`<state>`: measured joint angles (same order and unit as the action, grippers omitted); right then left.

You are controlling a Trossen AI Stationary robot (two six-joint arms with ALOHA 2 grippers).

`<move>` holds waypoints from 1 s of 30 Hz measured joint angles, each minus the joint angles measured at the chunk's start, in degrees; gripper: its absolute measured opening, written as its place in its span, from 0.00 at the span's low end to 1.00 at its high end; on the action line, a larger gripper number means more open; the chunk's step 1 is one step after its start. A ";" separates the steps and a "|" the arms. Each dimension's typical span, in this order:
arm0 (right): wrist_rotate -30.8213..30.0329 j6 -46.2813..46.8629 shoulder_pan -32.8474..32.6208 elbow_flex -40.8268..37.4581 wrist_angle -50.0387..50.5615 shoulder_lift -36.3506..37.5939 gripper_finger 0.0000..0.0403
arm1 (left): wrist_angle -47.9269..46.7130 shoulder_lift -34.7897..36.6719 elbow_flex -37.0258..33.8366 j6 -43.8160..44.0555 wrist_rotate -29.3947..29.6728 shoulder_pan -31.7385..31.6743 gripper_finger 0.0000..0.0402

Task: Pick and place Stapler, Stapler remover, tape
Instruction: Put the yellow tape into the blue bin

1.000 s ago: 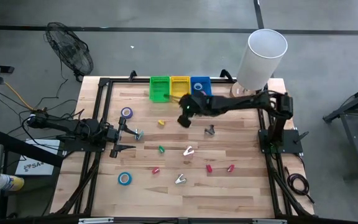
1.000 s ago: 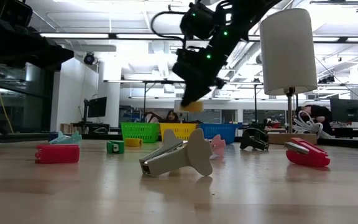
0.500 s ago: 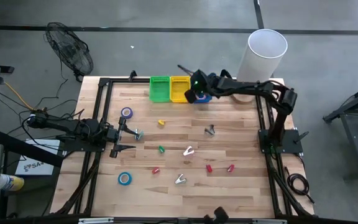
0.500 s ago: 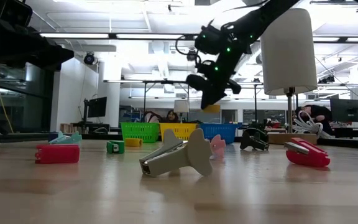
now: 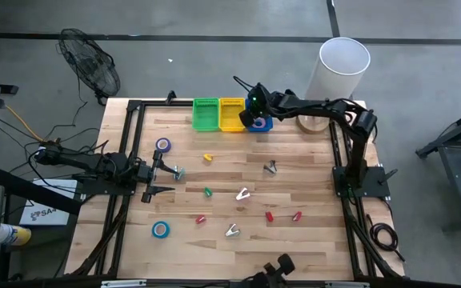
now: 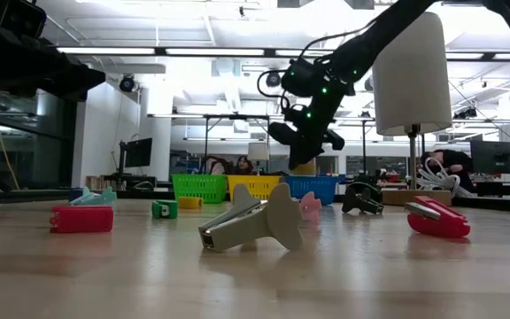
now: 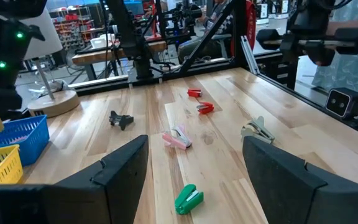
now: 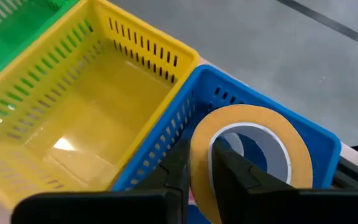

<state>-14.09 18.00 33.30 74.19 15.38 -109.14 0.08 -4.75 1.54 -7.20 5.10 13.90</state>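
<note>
My right gripper (image 5: 254,118) is shut on a yellow tape roll (image 8: 247,146) and holds it over the blue basket (image 8: 319,146) at the table's far edge; in the low view the roll (image 6: 304,166) hangs just above that basket (image 6: 312,186). A purple tape roll (image 5: 162,145) and a blue one (image 5: 160,230) lie flat on the table. Red staplers (image 5: 268,216), a green one (image 5: 207,192), a yellow one (image 5: 207,158) and silvery staple removers (image 5: 242,194) lie scattered. My left gripper (image 5: 166,178) waits open at the left, empty. My right gripper pinches the yellow roll's ring wall (image 8: 201,152) between its two fingers, one finger (image 8: 232,171) in the open centre and one (image 8: 173,171) outside. The roll stands out past the fingertips, lifted clear above the blue basket.
A yellow basket (image 5: 231,114) and a green basket (image 5: 206,113) stand left of the blue one. A tall white cylinder (image 5: 342,68) on a round wooden base (image 5: 310,122) stands at the far right corner. A dark staple remover (image 5: 271,166) lies mid-table.
My right gripper has carried the yellow tape roll from the middle of the table toward the far edge and a little right, and now holds it over the blue basket, lower than before. It has stayed shut on the roll.
</note>
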 joint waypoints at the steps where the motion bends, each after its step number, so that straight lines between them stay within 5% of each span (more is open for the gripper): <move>1: 0.33 0.00 0.18 0.00 -0.41 -0.29 0.10 | 0.01 0.01 0.00 0.00 0.01 0.00 0.64; 30: 4.46 1.29 2.08 0.00 -3.87 -2.19 0.11 | 0.01 0.02 0.00 0.00 -0.10 0.00 0.64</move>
<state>-9.63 19.29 35.38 74.19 11.51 -111.33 0.10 -4.73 1.54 -7.20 5.00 13.90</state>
